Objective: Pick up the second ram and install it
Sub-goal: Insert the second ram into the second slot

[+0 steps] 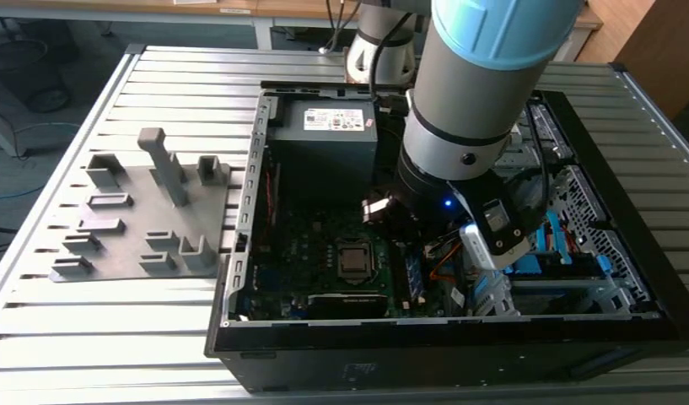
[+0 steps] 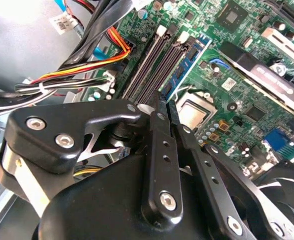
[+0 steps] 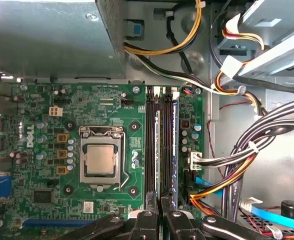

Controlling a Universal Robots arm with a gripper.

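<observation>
My gripper (image 2: pixel 162 102) hangs inside the open computer case (image 1: pixel 243 253), just above the near end of the memory slots on the green motherboard (image 3: pixel 111 100). Its fingers (image 3: pixel 148 222) are shut, and a ram stick is held between them. In the first wrist view a thin blue-green ram (image 3: pixel 158 155) is held on edge above the slots by the fingertips. I take it for the second ram. A twin stick (image 3: pixel 176 150) sits one slot over and also shows as a blue stick (image 2: pixel 187 62) beside two dark slots.
Bundles of black, yellow and orange cables (image 3: pixel 247 155) run close beside the slots. The processor socket (image 3: pixel 100 160) lies on the other side. A grey fixture plate (image 1: pixel 142 228) with upright blocks lies on the slatted table at the exterior view's left.
</observation>
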